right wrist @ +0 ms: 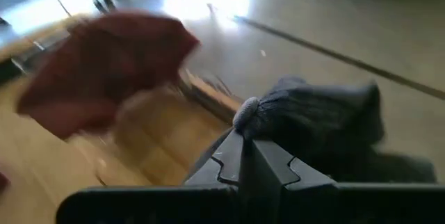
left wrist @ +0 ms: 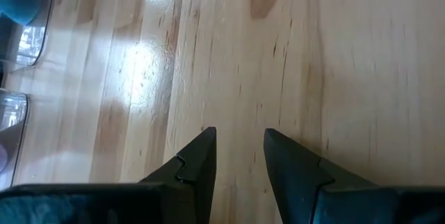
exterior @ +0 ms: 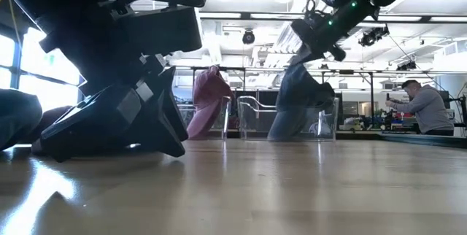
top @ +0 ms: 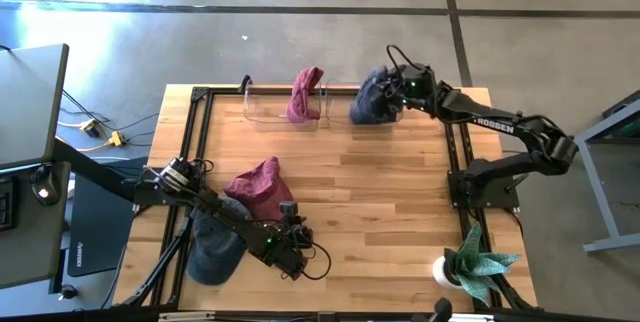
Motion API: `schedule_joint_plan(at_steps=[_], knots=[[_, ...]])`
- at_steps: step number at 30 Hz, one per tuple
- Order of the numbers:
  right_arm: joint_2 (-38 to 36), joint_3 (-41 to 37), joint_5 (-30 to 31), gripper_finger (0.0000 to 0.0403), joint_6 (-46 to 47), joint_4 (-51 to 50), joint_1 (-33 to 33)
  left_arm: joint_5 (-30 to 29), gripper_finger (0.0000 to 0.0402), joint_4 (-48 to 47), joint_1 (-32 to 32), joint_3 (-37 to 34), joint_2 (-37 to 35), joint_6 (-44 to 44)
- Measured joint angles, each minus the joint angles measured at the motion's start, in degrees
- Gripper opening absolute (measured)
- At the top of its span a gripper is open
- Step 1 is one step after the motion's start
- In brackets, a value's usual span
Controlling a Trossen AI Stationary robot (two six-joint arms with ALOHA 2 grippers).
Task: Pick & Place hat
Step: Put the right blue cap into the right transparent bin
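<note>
My right gripper [top: 398, 87] is shut on a dark blue-grey hat [top: 372, 100] at the table's far edge, over the right-hand clear bin [exterior: 252, 118]. In the low view this hat [exterior: 298, 107] hangs down from the gripper into that bin. A maroon hat [top: 305, 92] is draped over the wall of the left-hand clear bin [top: 270, 112]. Another maroon hat [top: 258, 187] and a blue-grey hat [top: 215, 244] lie on the table at the near left. My left gripper [left wrist: 240, 147] stands open just above bare wood near the table's front, touching nothing. My right gripper pinches a bunched edge of the dark hat [right wrist: 247, 113] between its two shut fingers [right wrist: 268, 165]. The fingers slant down from the table's right side. The hat hangs below them, slack, and its lower end [exterior: 286, 129] reaches down inside the clear bin.
A potted plant [top: 470, 267] stands at the near right corner. The black frame rails [top: 200, 97] run along the table's edges. Bare wood [top: 390, 192] lies across the middle. A person [exterior: 427, 107] stands in the room beyond the table.
</note>
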Motion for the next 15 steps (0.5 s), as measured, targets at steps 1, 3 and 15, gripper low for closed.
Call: schedule_joint_plan(at_steps=[1,3,15], knots=[[0.00,0.00,0.84,0.0009,-0.10,-1.48,-0.12,0.02,0.0117,0.16,0.00,0.00,0.00,0.00],[0.00,0.00,2.45,0.0018,-0.24,-3.38,-0.42,0.04,0.0117,0.45,0.00,0.00,0.00,0.04],[-4.63,0.17,5.57,0.0155,-1.26,-3.14,-0.28,-0.03,0.0117,0.93,0.00,0.00,0.00,0.58]])
